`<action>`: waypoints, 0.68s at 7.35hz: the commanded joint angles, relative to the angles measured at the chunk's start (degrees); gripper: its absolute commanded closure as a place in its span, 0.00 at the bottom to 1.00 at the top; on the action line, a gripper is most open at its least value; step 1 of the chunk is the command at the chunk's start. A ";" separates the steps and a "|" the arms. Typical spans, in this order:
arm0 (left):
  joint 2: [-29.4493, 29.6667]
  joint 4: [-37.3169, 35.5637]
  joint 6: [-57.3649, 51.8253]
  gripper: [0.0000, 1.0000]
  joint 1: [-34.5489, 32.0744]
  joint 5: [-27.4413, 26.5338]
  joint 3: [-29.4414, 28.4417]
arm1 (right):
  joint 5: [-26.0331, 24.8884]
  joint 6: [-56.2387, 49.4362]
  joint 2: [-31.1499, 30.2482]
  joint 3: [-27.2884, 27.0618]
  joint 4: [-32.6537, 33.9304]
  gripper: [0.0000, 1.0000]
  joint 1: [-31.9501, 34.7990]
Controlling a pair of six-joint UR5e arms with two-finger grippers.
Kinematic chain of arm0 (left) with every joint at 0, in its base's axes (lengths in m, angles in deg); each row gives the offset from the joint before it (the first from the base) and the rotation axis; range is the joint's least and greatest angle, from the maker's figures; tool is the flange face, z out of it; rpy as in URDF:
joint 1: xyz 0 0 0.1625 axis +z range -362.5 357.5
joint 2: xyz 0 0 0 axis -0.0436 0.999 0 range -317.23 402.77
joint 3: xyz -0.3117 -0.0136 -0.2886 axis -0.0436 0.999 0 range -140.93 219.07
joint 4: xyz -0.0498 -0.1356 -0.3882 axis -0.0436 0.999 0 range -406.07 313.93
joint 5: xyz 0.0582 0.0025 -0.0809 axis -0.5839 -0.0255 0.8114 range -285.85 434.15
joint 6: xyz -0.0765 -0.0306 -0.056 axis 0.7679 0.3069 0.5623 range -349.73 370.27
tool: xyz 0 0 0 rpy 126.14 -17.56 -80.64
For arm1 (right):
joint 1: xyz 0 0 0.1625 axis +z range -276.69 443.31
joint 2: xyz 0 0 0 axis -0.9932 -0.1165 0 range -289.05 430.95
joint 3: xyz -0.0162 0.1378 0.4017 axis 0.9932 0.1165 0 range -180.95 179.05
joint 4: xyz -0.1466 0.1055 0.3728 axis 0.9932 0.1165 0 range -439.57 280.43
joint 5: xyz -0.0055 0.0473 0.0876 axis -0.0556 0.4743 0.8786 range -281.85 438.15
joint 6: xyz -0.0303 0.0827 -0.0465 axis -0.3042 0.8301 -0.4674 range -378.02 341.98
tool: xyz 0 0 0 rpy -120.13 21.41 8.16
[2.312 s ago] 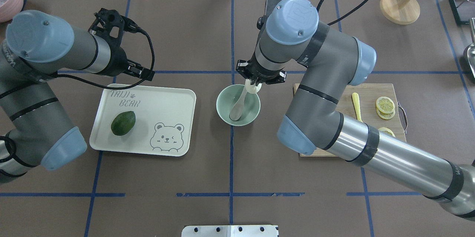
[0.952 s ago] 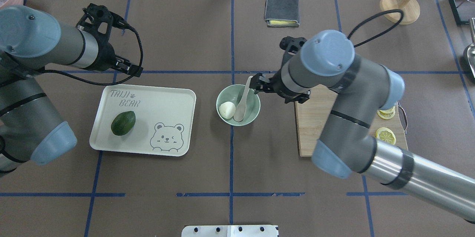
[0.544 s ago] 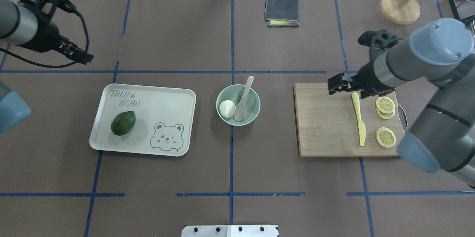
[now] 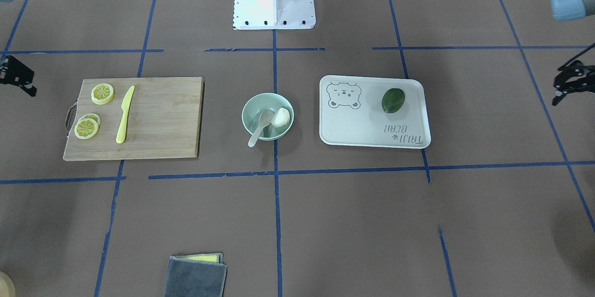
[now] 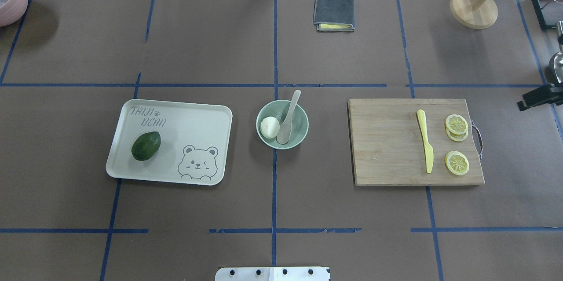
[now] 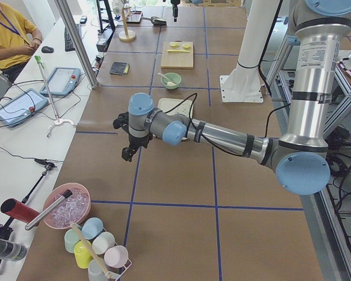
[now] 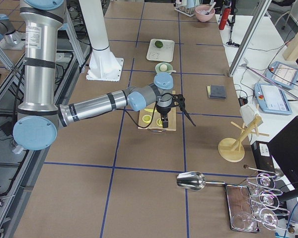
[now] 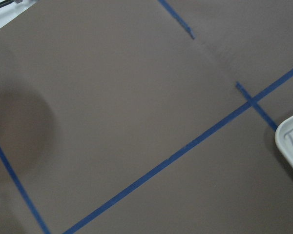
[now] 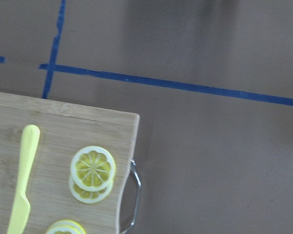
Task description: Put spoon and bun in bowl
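Observation:
The pale mint-green bowl (image 5: 300,131) (image 4: 248,107) stands mid-table. The white bun (image 5: 269,127) (image 4: 280,117) lies inside it. The off-white spoon (image 5: 288,119) (image 4: 258,127) sits in it too, scoop down and handle leaning over the far rim. My right gripper (image 5: 534,98) (image 4: 17,76) is open and empty at the table's right edge, beyond the cutting board and partly cut off. My left gripper (image 4: 556,94) is open and empty at the far left, well clear of the tray, and is out of the overhead view.
A cream bear-printed tray (image 5: 198,127) with a dark green avocado (image 5: 146,145) lies left of the bowl. A wooden cutting board (image 5: 382,144) with a yellow knife (image 5: 425,140) and lemon slices (image 5: 456,123) lies right. A folded grey cloth (image 5: 334,13) lies at the back.
My right gripper let go of the bun, which now lies in the bowl beside the spoon. Both arms have pulled away from the middle to the table's outer edges.

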 commanded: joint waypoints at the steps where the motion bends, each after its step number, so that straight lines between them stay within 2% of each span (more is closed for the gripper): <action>1: -4.39 -0.75 -5.09 0.00 -5.15 3.24 -4.84 | 5.61 -15.74 -2.72 7.38 0.06 0.00 10.15; 2: -5.19 0.12 -5.78 0.00 -6.19 3.59 -7.81 | 6.33 -16.22 -2.46 10.37 -0.03 0.00 14.62; 4: -5.73 1.01 -5.09 0.00 -6.29 3.16 -7.49 | 7.57 -15.70 -2.10 10.32 0.06 0.00 14.66; 5: -5.73 -1.95 -5.09 0.00 -6.64 3.16 -7.57 | 7.57 -15.26 -1.67 10.32 0.15 0.00 14.57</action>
